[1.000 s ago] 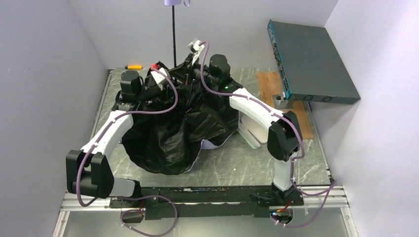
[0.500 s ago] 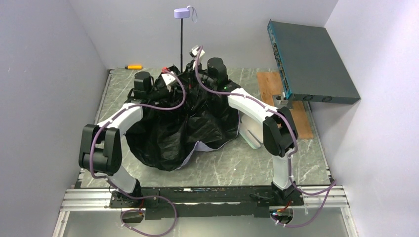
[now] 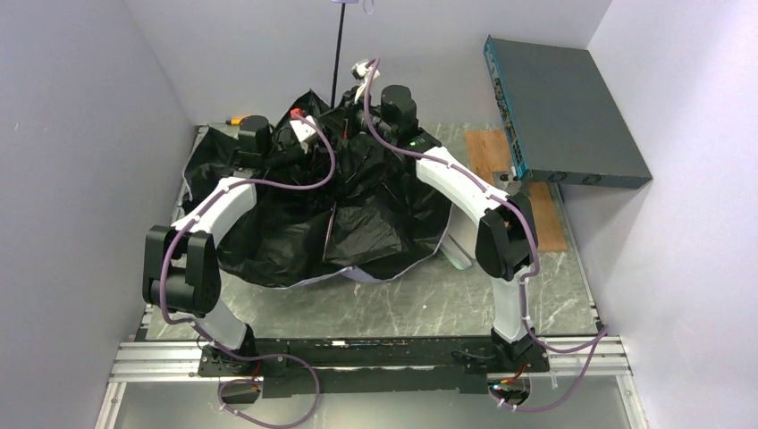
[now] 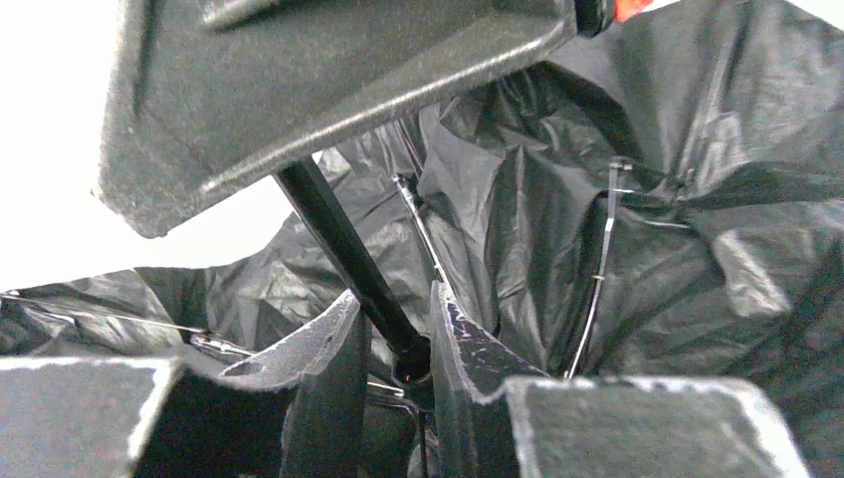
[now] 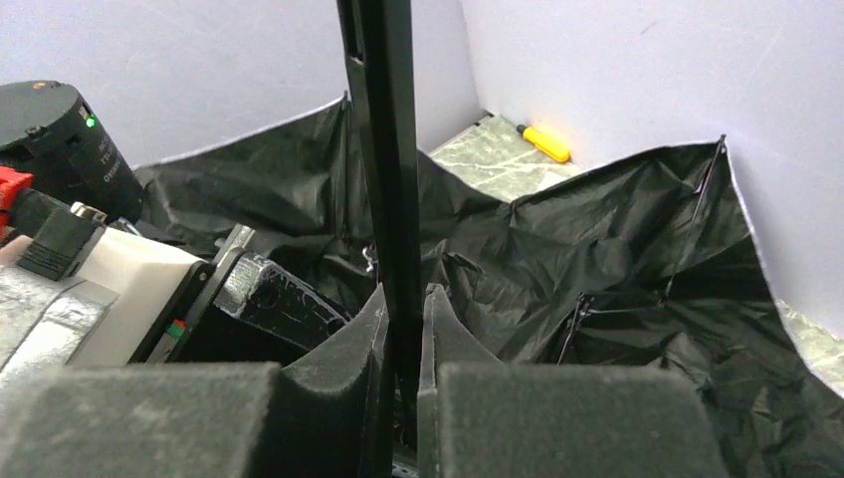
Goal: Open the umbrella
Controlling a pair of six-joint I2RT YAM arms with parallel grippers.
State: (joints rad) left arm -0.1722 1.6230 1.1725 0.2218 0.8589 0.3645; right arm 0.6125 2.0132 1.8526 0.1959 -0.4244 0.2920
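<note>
The umbrella (image 3: 357,228) lies lining-up on the table, its black canopy spread wide with a pale lavender edge showing at the front. Its thin black shaft (image 3: 338,54) stands upright, and the handle is cut off at the top edge of the top view. My left gripper (image 3: 308,136) is part open around the shaft low down, at the collar (image 4: 413,354) where the ribs meet. My right gripper (image 3: 356,94) is shut on the shaft (image 5: 383,149) higher up, with its fingers (image 5: 448,329) pressed against it. The black lining (image 5: 617,249) fills much of the left wrist view and part of the right one.
A blue-grey flat box (image 3: 563,107) leans at the back right above a wooden board (image 3: 496,156). A yellow screwdriver (image 3: 234,120) lies by the back wall and also shows in the right wrist view (image 5: 542,142). A pale case (image 3: 458,250) peeks from under the canopy's right edge. Walls stand close on three sides.
The canopy has spread much wider, mostly to the left and back. The shaft has lengthened upward and the handle has gone off the top edge. The right gripper stays shut on the shaft, the left part open around it.
</note>
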